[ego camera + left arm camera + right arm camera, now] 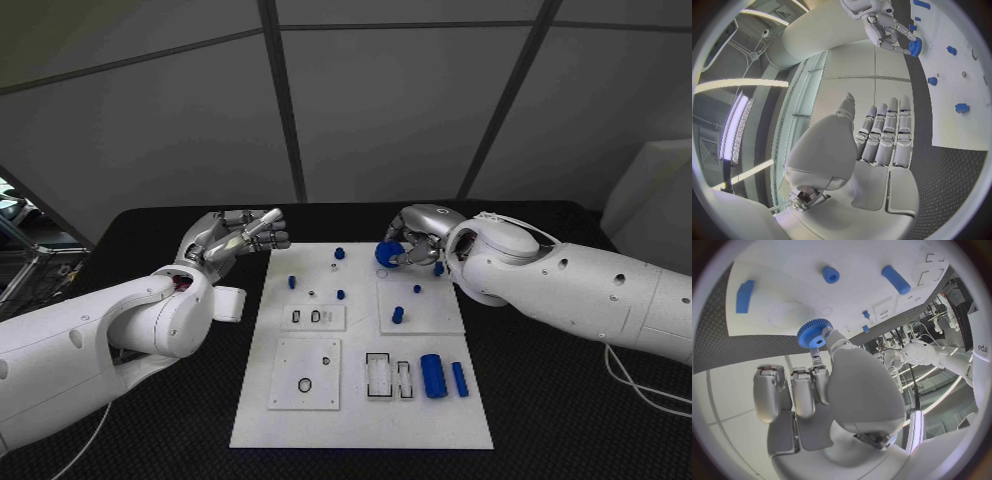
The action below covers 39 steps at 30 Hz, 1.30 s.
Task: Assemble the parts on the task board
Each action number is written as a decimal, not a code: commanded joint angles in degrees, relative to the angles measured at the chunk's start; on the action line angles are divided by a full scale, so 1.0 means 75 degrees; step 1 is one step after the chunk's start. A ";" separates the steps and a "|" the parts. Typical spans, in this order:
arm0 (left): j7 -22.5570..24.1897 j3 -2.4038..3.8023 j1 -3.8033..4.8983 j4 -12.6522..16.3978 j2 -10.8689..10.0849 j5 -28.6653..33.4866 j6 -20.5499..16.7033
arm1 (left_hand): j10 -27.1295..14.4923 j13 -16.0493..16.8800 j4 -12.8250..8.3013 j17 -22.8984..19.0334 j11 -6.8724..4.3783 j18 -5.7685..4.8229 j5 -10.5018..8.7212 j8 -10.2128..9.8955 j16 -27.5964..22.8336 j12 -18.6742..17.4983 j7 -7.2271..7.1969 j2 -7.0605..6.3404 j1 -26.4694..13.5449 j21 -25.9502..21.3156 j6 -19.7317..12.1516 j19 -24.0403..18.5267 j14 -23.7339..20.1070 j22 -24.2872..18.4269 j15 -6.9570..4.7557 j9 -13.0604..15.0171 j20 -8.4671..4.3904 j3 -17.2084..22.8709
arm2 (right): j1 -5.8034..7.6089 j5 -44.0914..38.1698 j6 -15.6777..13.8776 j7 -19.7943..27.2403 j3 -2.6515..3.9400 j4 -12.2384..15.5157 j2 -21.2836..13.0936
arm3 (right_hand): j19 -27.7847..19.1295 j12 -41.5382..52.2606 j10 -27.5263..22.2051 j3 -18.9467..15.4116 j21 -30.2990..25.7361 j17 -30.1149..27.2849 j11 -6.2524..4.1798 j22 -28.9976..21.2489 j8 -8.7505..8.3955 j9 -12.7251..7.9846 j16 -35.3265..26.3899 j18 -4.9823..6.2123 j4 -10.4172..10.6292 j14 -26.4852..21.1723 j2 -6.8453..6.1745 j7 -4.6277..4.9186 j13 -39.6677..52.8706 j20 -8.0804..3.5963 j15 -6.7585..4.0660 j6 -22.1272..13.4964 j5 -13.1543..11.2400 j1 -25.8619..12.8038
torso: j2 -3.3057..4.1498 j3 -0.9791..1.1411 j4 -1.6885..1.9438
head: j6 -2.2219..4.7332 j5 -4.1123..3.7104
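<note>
Gear (388, 255), blue and toothed, sits pinched in the right hand (414, 240) above the far edge of the task board (361, 420). Small blue pegs (340, 294) stand on the board beneath and beside it; two blue cylinders (434, 376) lie nearer. Left hand (242, 236) hovers beside the board's far left corner, fingers extended, holding nothing.

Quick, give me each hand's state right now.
Left hand: holds nothing, fingers extended side by side, open.
Right hand: fingers grip a small blue toothed plastic gear.
</note>
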 commanded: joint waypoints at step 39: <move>-0.0017 0.0011 0.0025 0.0030 0.0050 -0.0016 0.0083 | 0.0027 -0.0007 -0.0058 0.0011 -0.0008 -0.0093 -0.0009 -0.0052 -0.0051 -0.0044 -0.0011 0.0088 -0.0016 0.0039 0.0035 0.0056 0.0037 -0.0011 -0.0002 -0.0002 0.0009 0.0015 | 0.0011 -0.1455 0.0019 -0.0079 -0.0236 -0.0934 0.2067 | 0.0395 0.0033 0.0098 0.0254 0.0098 0.1813 0.0001 0.1489 -0.0120 -0.0017 0.0052 -0.0167 -0.0011 0.0780 -0.0042 -0.0151 0.0964 -0.0066 -0.0050 0.0242 -0.0097 -0.0175 | 0.0012 0.0007 0.0005 | -0.0112 0.0215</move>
